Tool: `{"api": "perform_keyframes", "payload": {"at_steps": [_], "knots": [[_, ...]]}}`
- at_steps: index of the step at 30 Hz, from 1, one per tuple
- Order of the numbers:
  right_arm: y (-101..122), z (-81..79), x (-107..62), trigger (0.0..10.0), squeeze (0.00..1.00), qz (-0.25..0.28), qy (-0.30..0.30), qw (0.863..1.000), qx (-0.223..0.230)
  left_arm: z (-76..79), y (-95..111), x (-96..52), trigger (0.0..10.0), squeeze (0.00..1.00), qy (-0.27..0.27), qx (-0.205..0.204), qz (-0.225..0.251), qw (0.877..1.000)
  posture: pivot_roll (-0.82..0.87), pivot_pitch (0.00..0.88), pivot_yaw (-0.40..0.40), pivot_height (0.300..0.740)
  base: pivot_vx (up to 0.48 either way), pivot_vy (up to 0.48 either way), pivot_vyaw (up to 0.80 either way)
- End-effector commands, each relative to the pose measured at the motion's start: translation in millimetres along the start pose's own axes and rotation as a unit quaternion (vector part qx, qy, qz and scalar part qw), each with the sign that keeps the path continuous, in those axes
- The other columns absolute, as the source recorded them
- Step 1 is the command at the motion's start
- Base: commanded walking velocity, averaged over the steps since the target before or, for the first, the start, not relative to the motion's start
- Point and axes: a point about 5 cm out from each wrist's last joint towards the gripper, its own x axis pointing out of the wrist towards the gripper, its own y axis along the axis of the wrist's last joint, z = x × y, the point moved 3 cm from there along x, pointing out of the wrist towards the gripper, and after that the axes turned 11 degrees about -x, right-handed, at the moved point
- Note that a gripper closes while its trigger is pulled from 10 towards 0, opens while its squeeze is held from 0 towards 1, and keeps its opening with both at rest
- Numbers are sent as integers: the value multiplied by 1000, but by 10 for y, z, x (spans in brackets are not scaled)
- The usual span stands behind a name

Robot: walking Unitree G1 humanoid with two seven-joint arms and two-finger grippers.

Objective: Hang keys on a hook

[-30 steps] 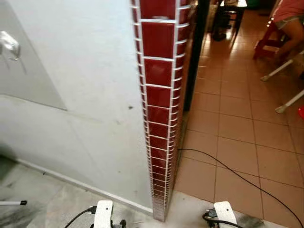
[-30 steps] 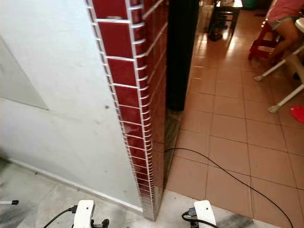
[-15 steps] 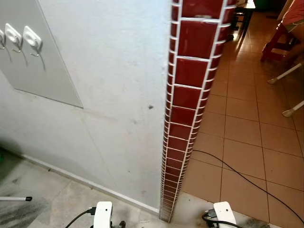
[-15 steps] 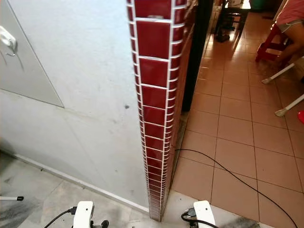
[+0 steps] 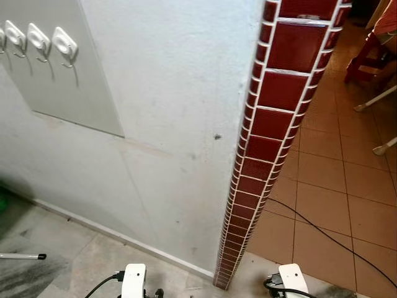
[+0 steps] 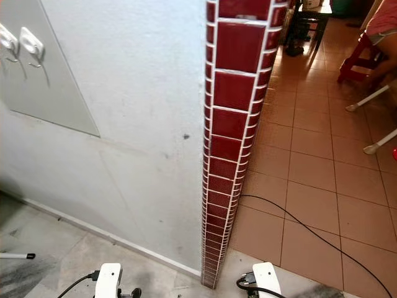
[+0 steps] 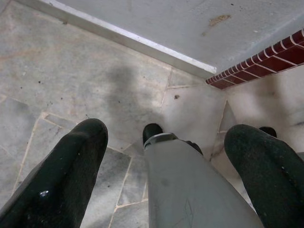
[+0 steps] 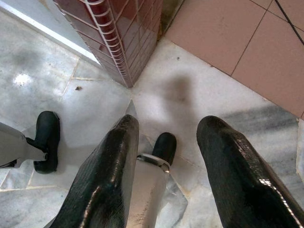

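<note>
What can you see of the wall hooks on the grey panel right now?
Four white hooks sit in a row near the top of a flat grey panel on the white wall, up to the robot's left. Each looks like a rounded plastic pad with a thin prong hanging down from it. All four prongs are bare; no keys hang there. The leftmost is cut by the frame edge. Nothing touches them.

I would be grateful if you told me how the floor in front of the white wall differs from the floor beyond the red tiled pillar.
The floor by the wall is grey, mottled stone in irregular pieces; the floor past the pillar is terracotta, in regular square tiles. A black cable crosses the terracotta floor; the grey floor has a thin rod with a black tip. Both are hard tiled surfaces.
</note>
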Motion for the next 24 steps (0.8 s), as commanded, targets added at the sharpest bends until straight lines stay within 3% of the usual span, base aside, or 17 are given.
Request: {"api": "perform_keyframes", "payload": {"at_steps": [1,24], "knots": [[1,-11,1,10000,0,0,1,1000,-3,-23,-16,-5,10000,0,4,1,-3,1000,-102,0,19,740,0,428,0],[-18,-20,-3,10000,0,-2,1,1000,-2,-34,-16,-7,10000,0,5,-1,-3,1000,-102,0,19,740,0,456,0]]}}
